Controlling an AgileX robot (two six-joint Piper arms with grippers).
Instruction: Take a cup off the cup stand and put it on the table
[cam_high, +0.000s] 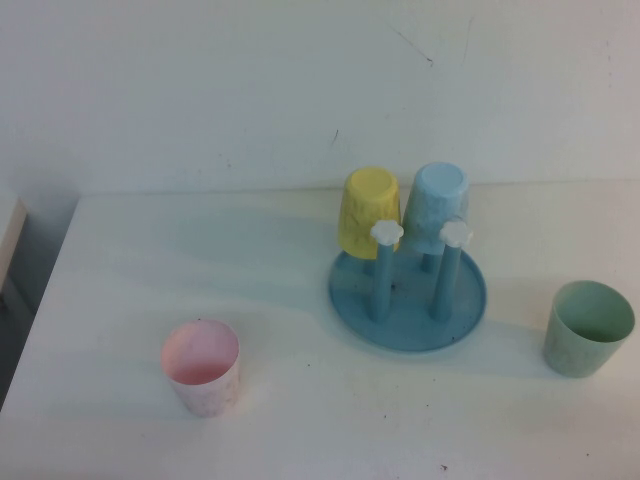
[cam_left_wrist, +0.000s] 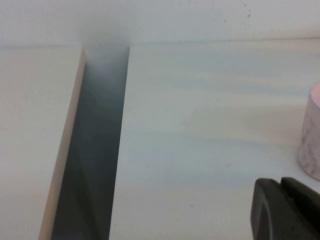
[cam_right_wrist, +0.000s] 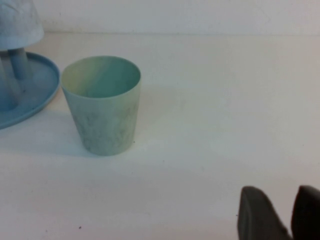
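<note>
The mint-green cup (cam_high: 588, 328) stands upright, mouth up, on the white table (cam_high: 320, 430), right of the cup stand (cam_high: 405, 328). It also shows in the right wrist view (cam_right_wrist: 102, 105), beside the stand's rim (cam_right_wrist: 37, 85). My right gripper (cam_right_wrist: 280, 192) is open and empty, low over the table, well back from the cup. My left gripper (cam_left_wrist: 281, 181) is shut and empty near the table's left side. Neither arm shows in the high view.
A yellow cup (cam_high: 369, 212) and a light blue cup (cam_high: 435, 205) hang upside down on the stand's back pegs; two front pegs (cam_high: 386, 235) are bare. A pink cup (cam_high: 202, 367) stands front left. A dark gap (cam_left_wrist: 95, 150) separates the table from a side surface (cam_left_wrist: 35, 140).
</note>
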